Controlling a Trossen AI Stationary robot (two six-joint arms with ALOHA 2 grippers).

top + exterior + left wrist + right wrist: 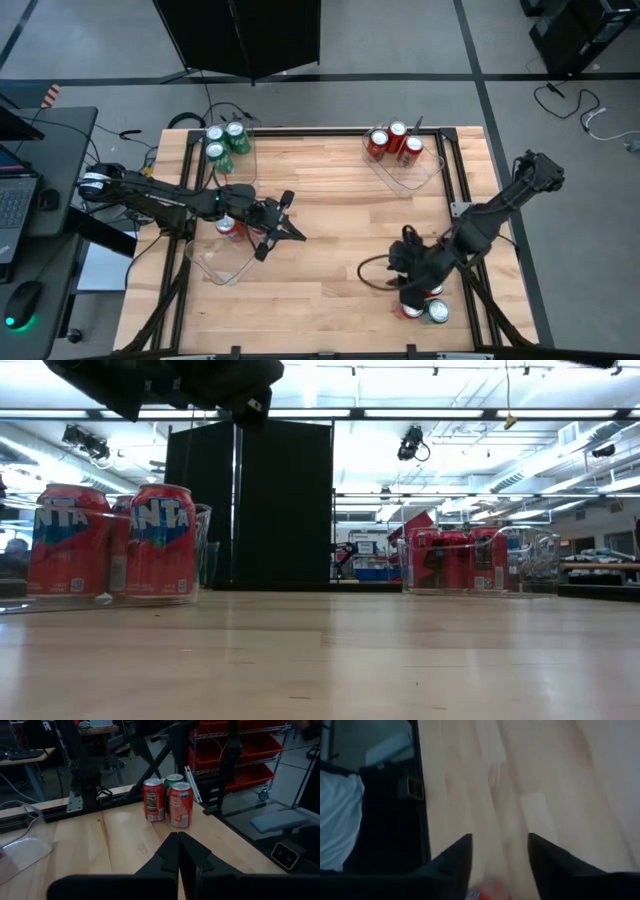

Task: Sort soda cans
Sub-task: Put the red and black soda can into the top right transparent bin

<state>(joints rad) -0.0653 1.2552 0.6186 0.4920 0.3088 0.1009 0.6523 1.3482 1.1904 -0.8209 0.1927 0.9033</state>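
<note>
From above, we see the right gripper [410,291] over red and green silver-topped soda cans [425,306] at the wooden table's [340,215] near right corner. Its wrist view shows jaws apart, a red can partly visible between them. The left gripper [178,854], jaws together, points toward those cans.

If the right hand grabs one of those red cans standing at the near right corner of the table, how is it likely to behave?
The red can stands upright on a narrow base, so a sideways nudge could probably tip it, and then it would likely roll. Its smooth, glossy wall may slip between fingers. Other cans stand close beside it, so a bump would likely disturb them.
</note>
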